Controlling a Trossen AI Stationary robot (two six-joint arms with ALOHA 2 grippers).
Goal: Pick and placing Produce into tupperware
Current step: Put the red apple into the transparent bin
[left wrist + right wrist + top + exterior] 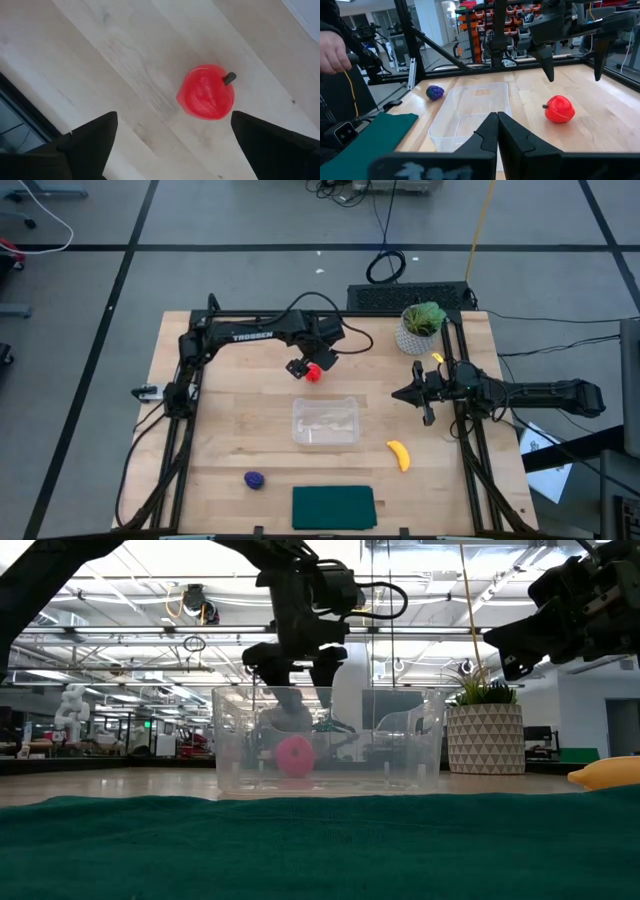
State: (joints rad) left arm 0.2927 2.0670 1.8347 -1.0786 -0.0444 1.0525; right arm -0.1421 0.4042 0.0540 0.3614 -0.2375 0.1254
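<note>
Three pieces of produce lie on the wooden table (pixel 220 440). One red apple (pixel 314 373) with a dark stem rests on the bare wood beyond the tub's far edge, outside it. One yellow banana (pixel 399 455) lies near the tub's right side. One dark purple lump (pixel 254 479) lies toward the front left, well apart from the tub.

One clear plastic tub (pixel 326 421) sits at the table's centre with none of the three pieces in it.

The left gripper (pixel 309 366) hangs just above the apple, jaws wide, one finger on each side and neither touching it. The right gripper (pixel 402 394) waits to the right of the tub, jaws closed on nothing.

One dark green mat (pixel 333 507) lies at the front edge. One potted plant (pixel 421 328) stands at the far right.
</note>
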